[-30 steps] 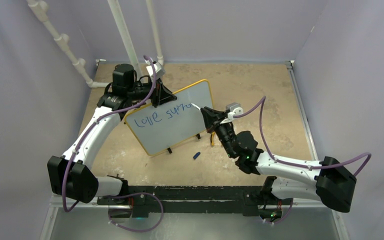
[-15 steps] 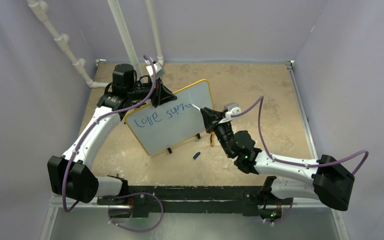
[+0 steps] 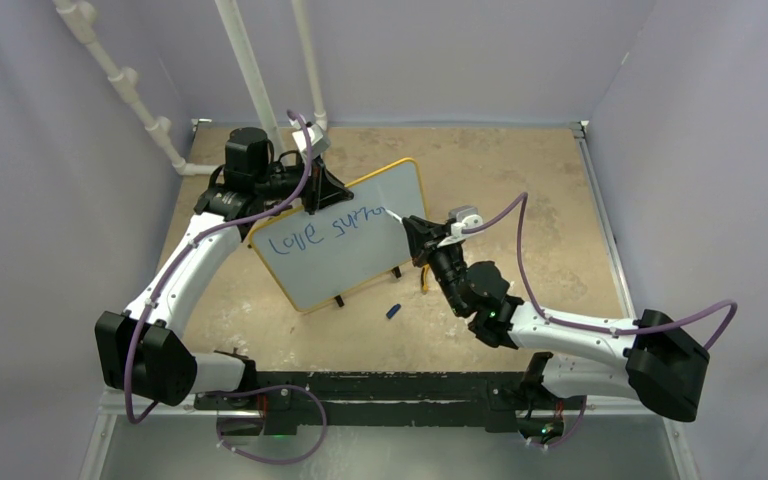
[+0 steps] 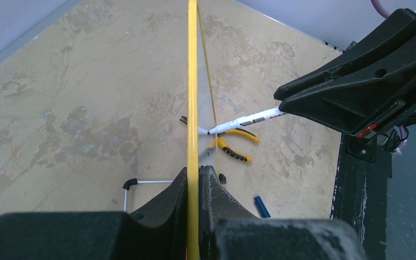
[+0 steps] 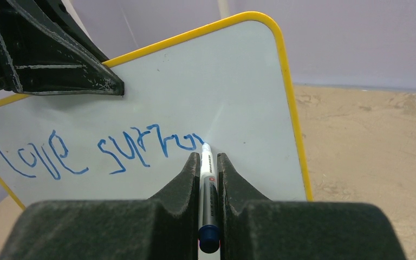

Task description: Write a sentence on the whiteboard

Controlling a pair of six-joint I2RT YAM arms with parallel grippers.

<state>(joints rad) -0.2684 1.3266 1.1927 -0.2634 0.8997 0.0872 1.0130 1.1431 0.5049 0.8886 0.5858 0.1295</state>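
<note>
The whiteboard (image 3: 345, 262), pale with a yellow frame, stands tilted on small black feet near the table's middle. My left gripper (image 3: 322, 190) is shut on its top edge; the left wrist view shows the yellow frame (image 4: 193, 81) pinched between the jaws (image 4: 195, 170). The sentence (image 5: 114, 149) in blue reads "love" and a partly written second word on one line. My right gripper (image 5: 208, 157) is shut on a white marker (image 5: 207, 184) with a blue end. Its tip touches the board at the end of the last blue stroke (image 3: 392, 213).
Yellow-handled pliers (image 4: 233, 146) lie on the tan table in front of the board's right end. A blue marker cap (image 3: 393, 311) lies in front of the board. White pipes (image 3: 250, 70) run up the back-left wall. Walls close in on three sides.
The right arm's elbow and base link have shifted slightly left. The marker tip stays at the end of the writing, and the board and left gripper have not moved.
</note>
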